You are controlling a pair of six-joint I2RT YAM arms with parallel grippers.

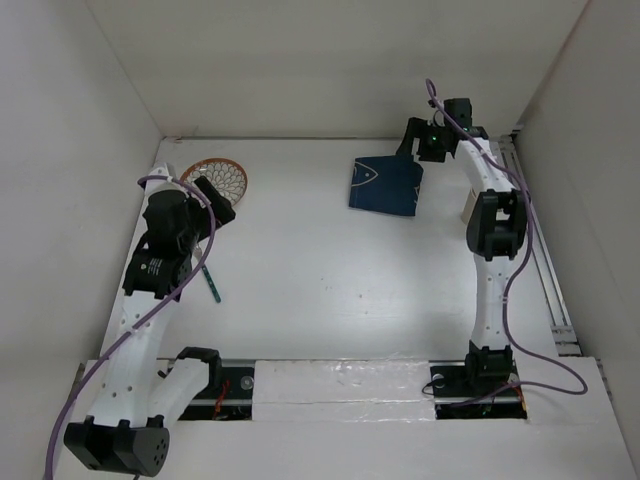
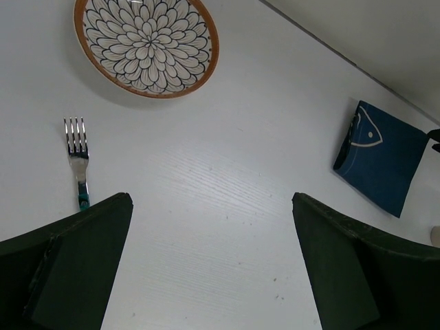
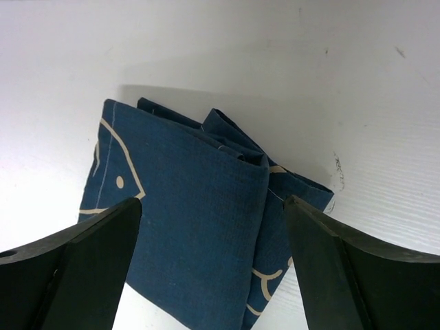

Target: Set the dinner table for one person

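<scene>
The white dinner table [image 1: 320, 270] fills the view. A folded dark blue cloth [image 1: 385, 185] with a cream line pattern lies at the back right. My right gripper [image 1: 413, 148] is open at the cloth's far right corner. In the right wrist view the cloth [image 3: 185, 227] lies below and between the spread fingers of that gripper [image 3: 212, 201]. A plate [image 1: 222, 178] with an orange rim and petal pattern lies at the back left. A fork [image 1: 210, 280] with a teal handle lies in front of it. My left gripper [image 1: 213, 200] is open and empty, above the table near the plate.
In the left wrist view the open left gripper [image 2: 210, 199] looks across bare table to the plate [image 2: 146, 42], fork [image 2: 78, 155] and cloth [image 2: 380, 155]. A small pale object [image 1: 467, 205] sits beside the right arm. White walls enclose the table on three sides.
</scene>
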